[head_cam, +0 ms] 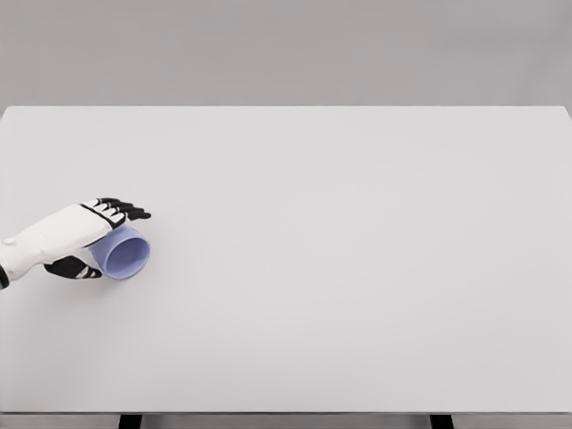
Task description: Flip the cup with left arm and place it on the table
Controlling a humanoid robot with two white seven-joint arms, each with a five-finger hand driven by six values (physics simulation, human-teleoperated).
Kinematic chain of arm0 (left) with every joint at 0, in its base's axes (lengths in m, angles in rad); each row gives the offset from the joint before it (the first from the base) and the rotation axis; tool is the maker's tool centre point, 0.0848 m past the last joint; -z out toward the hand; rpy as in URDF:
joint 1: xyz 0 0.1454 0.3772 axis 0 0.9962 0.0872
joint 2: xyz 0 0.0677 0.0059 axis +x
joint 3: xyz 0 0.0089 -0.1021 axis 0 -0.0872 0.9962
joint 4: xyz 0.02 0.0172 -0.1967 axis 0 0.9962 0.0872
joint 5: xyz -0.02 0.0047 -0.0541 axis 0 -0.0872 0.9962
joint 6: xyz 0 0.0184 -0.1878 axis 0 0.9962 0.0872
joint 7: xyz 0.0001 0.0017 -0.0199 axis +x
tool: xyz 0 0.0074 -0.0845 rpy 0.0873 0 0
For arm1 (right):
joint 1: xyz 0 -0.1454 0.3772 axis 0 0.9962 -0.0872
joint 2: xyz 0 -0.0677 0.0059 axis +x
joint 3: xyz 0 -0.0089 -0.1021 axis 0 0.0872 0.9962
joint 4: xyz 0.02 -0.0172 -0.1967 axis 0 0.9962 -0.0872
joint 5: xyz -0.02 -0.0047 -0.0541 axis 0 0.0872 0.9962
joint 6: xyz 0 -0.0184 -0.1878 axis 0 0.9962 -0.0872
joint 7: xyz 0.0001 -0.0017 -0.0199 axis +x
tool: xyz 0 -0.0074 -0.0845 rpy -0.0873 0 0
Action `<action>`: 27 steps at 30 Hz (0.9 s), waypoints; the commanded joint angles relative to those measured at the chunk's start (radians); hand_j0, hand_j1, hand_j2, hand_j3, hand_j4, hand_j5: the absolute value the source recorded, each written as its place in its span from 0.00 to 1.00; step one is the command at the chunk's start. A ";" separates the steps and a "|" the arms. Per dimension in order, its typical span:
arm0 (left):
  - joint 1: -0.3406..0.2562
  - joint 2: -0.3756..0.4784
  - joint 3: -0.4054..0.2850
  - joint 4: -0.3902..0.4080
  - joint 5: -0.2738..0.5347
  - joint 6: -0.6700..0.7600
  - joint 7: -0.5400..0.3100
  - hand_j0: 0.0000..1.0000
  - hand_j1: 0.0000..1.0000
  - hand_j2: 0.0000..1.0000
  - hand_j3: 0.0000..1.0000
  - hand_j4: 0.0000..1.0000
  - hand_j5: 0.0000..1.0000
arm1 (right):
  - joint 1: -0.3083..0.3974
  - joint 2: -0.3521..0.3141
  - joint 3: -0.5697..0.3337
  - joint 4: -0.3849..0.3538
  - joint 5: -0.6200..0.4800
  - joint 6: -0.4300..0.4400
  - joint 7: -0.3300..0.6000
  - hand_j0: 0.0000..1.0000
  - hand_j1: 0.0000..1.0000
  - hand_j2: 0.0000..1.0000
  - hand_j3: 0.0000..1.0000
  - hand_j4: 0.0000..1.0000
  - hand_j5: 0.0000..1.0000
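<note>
fingers (125,210) and thumb of the left hand (85,234) clasp the lavender cup (125,255), tipped sideways over the white table (357,268).

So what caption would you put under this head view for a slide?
The left hand grips a light blue cup turned on its side over the white table.

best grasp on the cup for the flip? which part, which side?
Grip the side wall of the cup, coming from its left. It appears to be tipped sideways, the round end facing right toward the camera, so the wall is the graspable span. The left hand already wraps it there, fingers over the top, thumb beneath.
</note>
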 commanded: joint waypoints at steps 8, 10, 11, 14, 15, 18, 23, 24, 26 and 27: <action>-0.009 -0.014 -0.008 0.014 0.000 0.000 0.000 1.00 1.00 1.00 1.00 1.00 1.00 | 0.002 0.000 0.000 0.000 0.000 0.000 0.000 1.00 1.00 1.00 1.00 1.00 1.00; -0.011 -0.015 -0.008 0.018 -0.012 0.000 0.000 1.00 1.00 1.00 1.00 1.00 1.00 | 0.002 0.000 0.000 0.001 0.000 0.000 0.000 1.00 1.00 1.00 1.00 1.00 1.00; -0.011 -0.017 -0.008 0.020 -0.012 0.000 0.000 1.00 1.00 1.00 1.00 1.00 1.00 | 0.002 0.000 0.000 0.000 0.000 0.000 0.000 1.00 1.00 1.00 1.00 1.00 1.00; -0.011 -0.023 -0.008 0.025 -0.014 0.000 0.000 1.00 1.00 1.00 1.00 1.00 1.00 | 0.000 0.000 0.000 0.001 0.000 0.000 0.000 1.00 1.00 1.00 1.00 1.00 1.00; -0.012 -0.023 -0.008 0.026 -0.014 0.000 0.000 1.00 1.00 1.00 1.00 1.00 1.00 | 0.002 0.000 0.000 0.000 0.000 0.000 0.000 1.00 1.00 1.00 1.00 1.00 1.00; -0.017 -0.025 -0.017 0.026 -0.015 0.002 0.000 1.00 1.00 1.00 1.00 1.00 1.00 | 0.000 0.000 0.000 0.000 0.000 0.000 0.000 1.00 1.00 1.00 1.00 1.00 1.00; -0.018 -0.032 -0.024 0.028 -0.015 0.002 0.000 1.00 1.00 1.00 1.00 1.00 1.00 | 0.000 0.000 0.000 0.000 0.000 0.000 0.000 1.00 1.00 1.00 1.00 1.00 1.00; -0.018 -0.034 -0.024 0.028 -0.015 0.002 0.000 1.00 1.00 1.00 1.00 1.00 1.00 | 0.002 0.000 0.000 0.000 0.000 0.000 0.000 1.00 1.00 1.00 1.00 1.00 1.00; -0.018 -0.034 -0.024 0.028 -0.014 0.002 0.000 1.00 1.00 1.00 1.00 1.00 1.00 | 0.000 0.000 0.000 0.000 0.000 0.000 0.000 1.00 1.00 1.00 1.00 1.00 1.00; -0.020 -0.034 -0.024 0.026 -0.014 0.000 0.000 0.99 0.99 0.99 0.99 0.99 0.99 | 0.000 0.000 0.000 0.000 0.000 0.000 0.000 1.00 1.00 1.00 1.00 1.00 1.00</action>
